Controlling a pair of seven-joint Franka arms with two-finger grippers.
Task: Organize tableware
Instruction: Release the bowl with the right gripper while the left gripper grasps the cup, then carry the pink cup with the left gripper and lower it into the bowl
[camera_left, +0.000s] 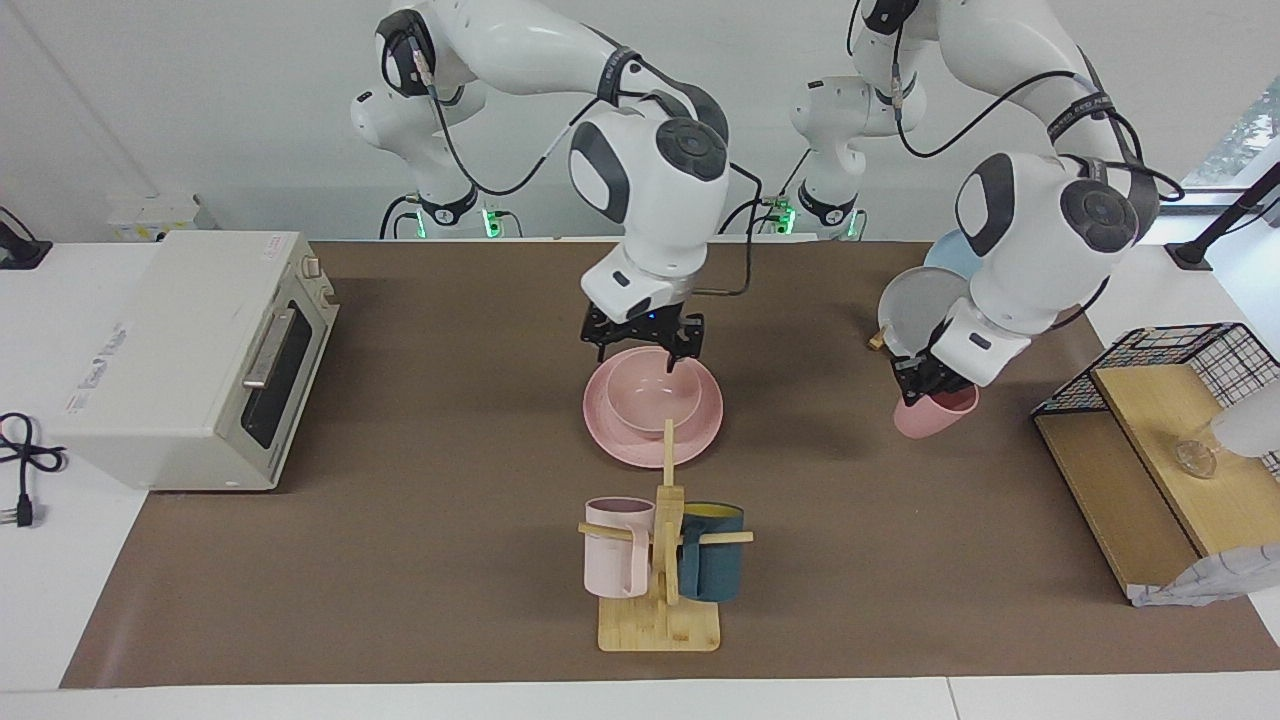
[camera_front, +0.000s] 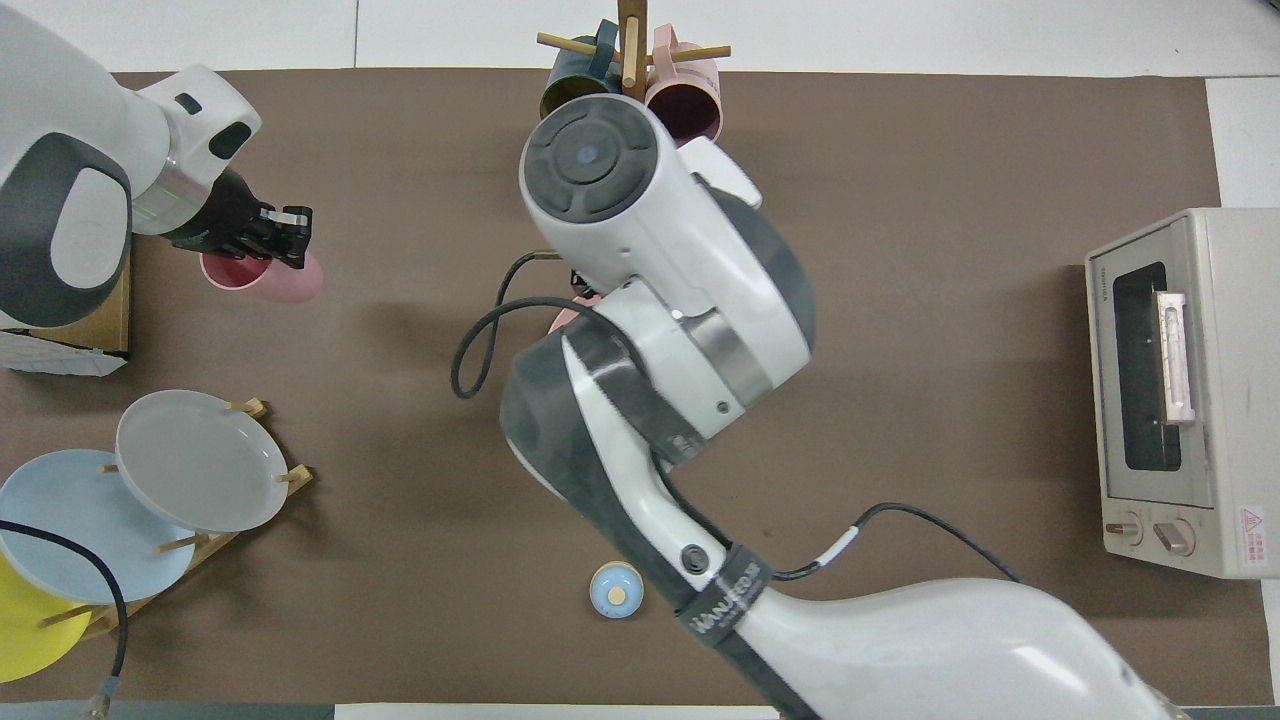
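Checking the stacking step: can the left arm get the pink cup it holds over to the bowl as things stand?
Probably not yet: the right gripper, open, hangs over the bowl, while the left gripper holds the cup aloft.

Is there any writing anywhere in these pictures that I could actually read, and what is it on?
"WANJEED" on the black band around the right arm.
Red warning sign on the toaster oven: its text is too small to read.
Oven's brand mark and top label: too blurred to read.
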